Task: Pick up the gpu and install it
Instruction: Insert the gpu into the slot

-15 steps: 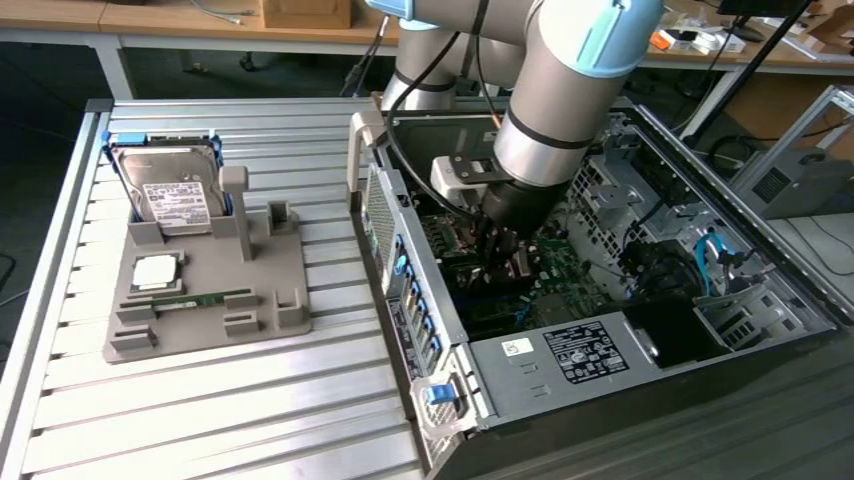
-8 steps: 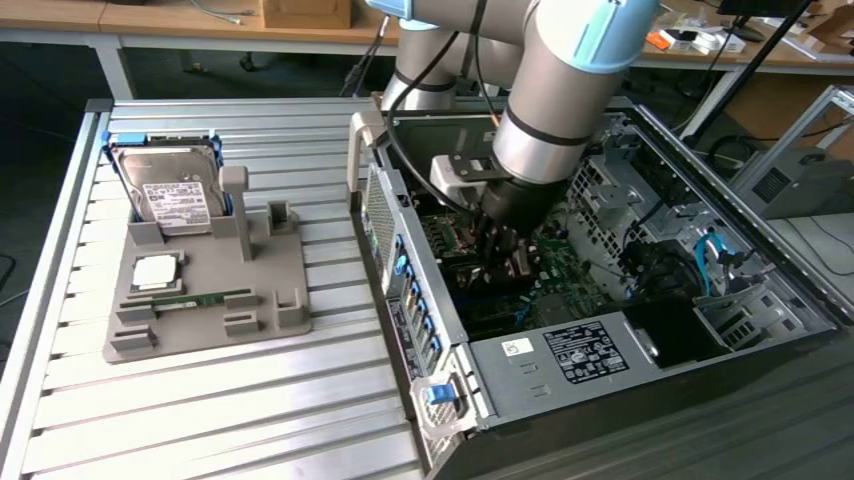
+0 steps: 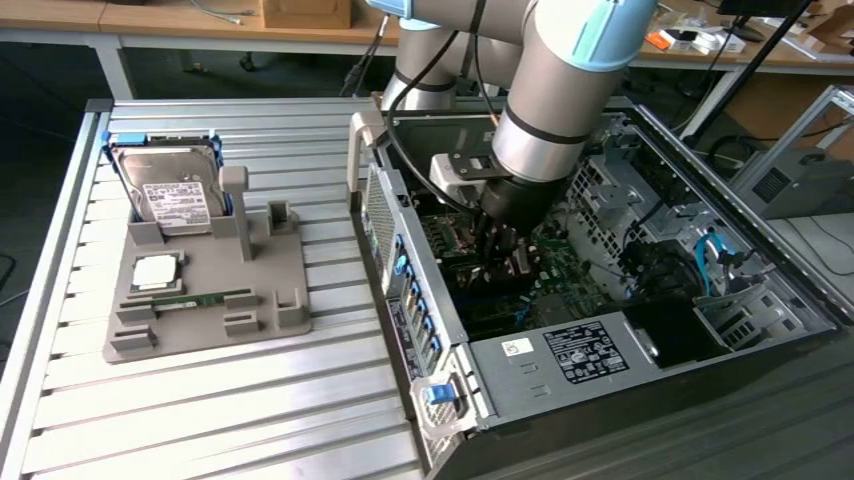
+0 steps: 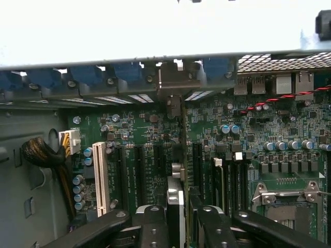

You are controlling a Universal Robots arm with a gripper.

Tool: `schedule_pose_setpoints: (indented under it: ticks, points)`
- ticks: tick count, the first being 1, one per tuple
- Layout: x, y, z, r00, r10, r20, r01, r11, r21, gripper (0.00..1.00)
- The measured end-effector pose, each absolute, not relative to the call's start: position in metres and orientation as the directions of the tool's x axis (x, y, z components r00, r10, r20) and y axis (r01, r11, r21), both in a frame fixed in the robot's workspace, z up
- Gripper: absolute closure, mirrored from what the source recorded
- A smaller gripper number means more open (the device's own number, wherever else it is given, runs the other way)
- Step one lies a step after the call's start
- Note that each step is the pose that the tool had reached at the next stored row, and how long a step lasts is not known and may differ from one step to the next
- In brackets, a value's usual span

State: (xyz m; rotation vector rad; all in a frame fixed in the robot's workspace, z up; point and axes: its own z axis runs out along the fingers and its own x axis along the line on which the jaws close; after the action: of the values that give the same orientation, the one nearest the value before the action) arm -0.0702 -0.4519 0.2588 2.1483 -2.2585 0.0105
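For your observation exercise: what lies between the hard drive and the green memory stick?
A square silver chip lies there, on the grey holder, seen in the exterior view.

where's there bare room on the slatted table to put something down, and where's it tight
Free: the slatted table between the grey fixture tray and the near edge, and the strip beyond the hard drive. Crowded: inside the computer case, where the gripper hangs over the motherboard.
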Motion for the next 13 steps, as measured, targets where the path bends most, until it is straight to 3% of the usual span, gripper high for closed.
schedule_pose_setpoints:
  ticks: [13]
  points:
    - [-0.0702,-0.4519,0.2605,-0.050,-0.998,0.023,-0.999,0.050,0.012,0.73]
